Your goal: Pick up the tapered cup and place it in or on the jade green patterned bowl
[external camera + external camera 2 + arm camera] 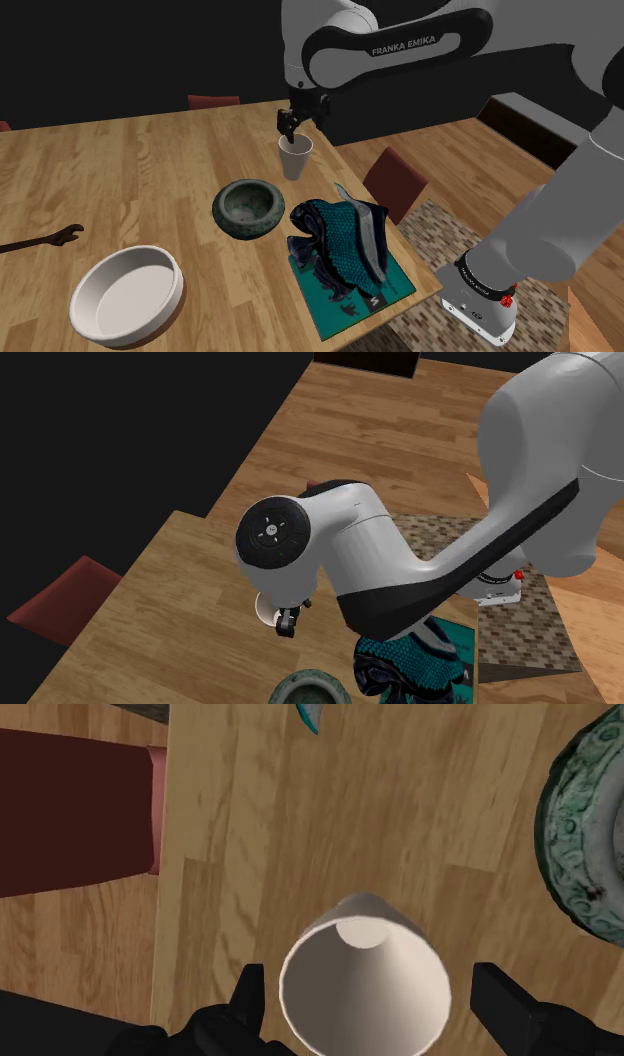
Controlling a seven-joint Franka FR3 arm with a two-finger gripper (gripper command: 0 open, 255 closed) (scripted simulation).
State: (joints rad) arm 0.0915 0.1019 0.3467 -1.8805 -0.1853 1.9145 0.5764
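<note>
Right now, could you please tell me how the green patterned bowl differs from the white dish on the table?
The green patterned bowl is dark and mottled; the white dish is plain. The bowl is narrower with a thick, rounded wall; the dish is wider with a thin, straighter wall. The bowl sits mid-table; the dish sits by the edge at the shoulder view's lower left. Both stand upright and empty on the wooden table.

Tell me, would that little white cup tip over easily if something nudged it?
Probably yes: the cup is narrower at its base than its rim, so a sideways nudge could topple it. Empty and thin-walled, it looks light. Tipped, it might roll in a curve.
</note>
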